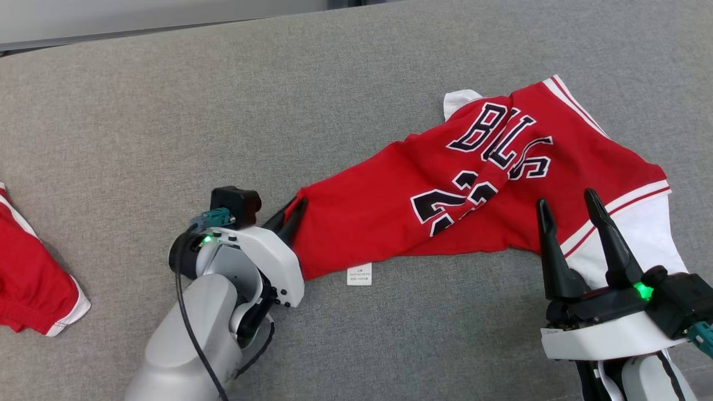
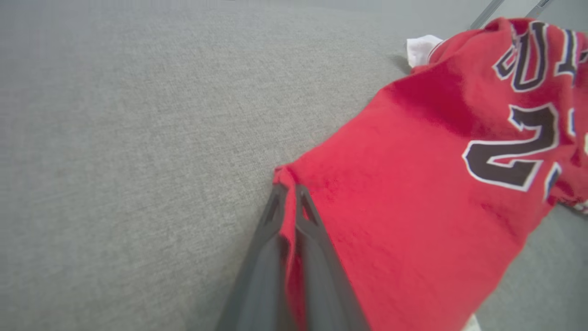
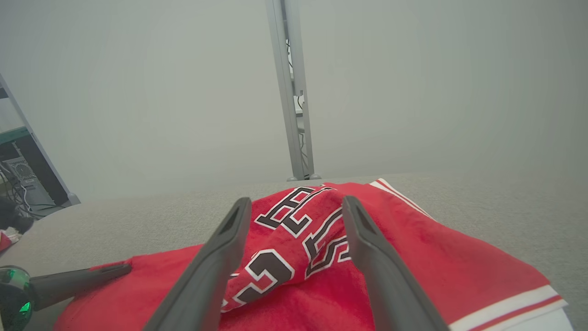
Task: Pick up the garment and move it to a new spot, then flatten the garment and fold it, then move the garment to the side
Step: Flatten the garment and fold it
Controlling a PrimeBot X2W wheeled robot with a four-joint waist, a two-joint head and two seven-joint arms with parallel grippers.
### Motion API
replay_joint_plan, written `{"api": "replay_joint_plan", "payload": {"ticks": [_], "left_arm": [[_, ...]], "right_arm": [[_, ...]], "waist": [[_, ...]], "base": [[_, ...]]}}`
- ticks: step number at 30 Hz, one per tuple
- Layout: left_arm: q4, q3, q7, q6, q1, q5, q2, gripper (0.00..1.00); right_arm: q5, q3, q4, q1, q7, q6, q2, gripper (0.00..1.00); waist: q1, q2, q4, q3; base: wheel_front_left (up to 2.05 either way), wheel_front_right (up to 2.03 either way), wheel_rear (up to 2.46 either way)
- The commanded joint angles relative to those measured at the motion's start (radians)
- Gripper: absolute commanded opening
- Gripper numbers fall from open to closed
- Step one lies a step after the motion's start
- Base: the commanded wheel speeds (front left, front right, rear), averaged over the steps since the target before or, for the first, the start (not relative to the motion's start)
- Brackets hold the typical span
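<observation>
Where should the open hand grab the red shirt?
The striped edge of the shirt, coming from the robot's side. It lies loose right by the open right gripper, opposite the corner the left gripper pinches.

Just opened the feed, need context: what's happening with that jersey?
The left gripper has its jaws shut on the left end of the red jersey, which lies rumpled, not yet flat, on the grey cloth surface. The right gripper is over the jersey's right side with jaws open, holding nothing. A second red garment lies at the left edge of the head view, untouched.
</observation>
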Motion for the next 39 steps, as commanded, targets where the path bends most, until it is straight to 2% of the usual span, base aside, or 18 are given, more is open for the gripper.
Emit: {"api": "replay_joint_plan", "payload": {"ticks": [1,9,14,19,24,28,32,34,35,39], "left_arm": [[-0.011,0.012,-0.015,-0.004,-0.030,-0.008,0.018,0.00],[-0.078,0.059,-0.077,0.038,-0.108,-0.001,0.056,0.00],[-0.109,0.084,-0.020,0.036,-0.181,-0.026,0.091,0.00],[-0.087,0.080,0.113,0.037,-0.236,-0.038,0.136,0.00],[-0.082,0.077,0.176,0.031,-0.257,-0.052,0.162,0.00],[-0.100,0.088,0.169,0.034,-0.281,-0.053,0.185,0.00],[-0.086,0.104,0.149,0.053,-0.297,-0.070,0.166,0.00],[-0.054,0.117,0.144,0.074,-0.312,-0.080,0.158,0.89],[-0.032,0.120,0.149,0.083,-0.316,-0.084,0.151,1.00],[0.024,0.125,0.093,0.106,-0.348,-0.061,0.155,1.00]], "right_arm": [[-0.007,0.001,0.002,-0.006,-0.005,0.000,-0.005,1.00],[-0.003,0.013,0.011,-0.017,-0.005,0.000,-0.005,1.00],[0.003,0.026,0.016,-0.023,-0.005,0.000,-0.005,1.00],[0.016,0.039,0.019,-0.036,-0.005,0.000,-0.005,1.00],[0.028,0.043,0.021,-0.041,-0.005,0.000,-0.005,1.00],[0.035,0.042,0.021,-0.043,-0.005,0.000,-0.005,1.00],[0.039,0.039,0.023,-0.053,-0.005,0.000,-0.005,1.00],[0.040,0.045,0.025,-0.059,-0.005,0.000,-0.005,1.00],[0.039,0.049,0.026,-0.061,-0.005,0.000,-0.005,1.00],[0.035,0.064,0.030,-0.068,-0.005,0.000,-0.005,1.00]], "waist": [[0.0000,0.0000,-0.001,-0.002],[0.0000,0.0000,-0.016,-0.007],[0.0000,0.0000,-0.038,0.001],[0.0000,0.0000,-0.065,0.009],[0.0000,0.0000,-0.081,0.014],[0.0000,0.0000,-0.089,0.017],[0.0000,0.0000,-0.091,0.019],[0.0000,0.0000,-0.092,0.020],[0.0000,0.0000,-0.094,0.020],[0.0000,0.0000,-0.102,0.019]], "base": [[0.00,0.00,0.00],[0.00,0.00,0.00],[0.00,0.00,0.00],[0.00,0.00,0.00],[0.00,0.00,0.00],[0.00,0.00,0.00],[0.00,0.00,0.00],[0.00,0.00,0.00],[0.00,0.00,0.00],[0.00,0.00,0.00]]}}
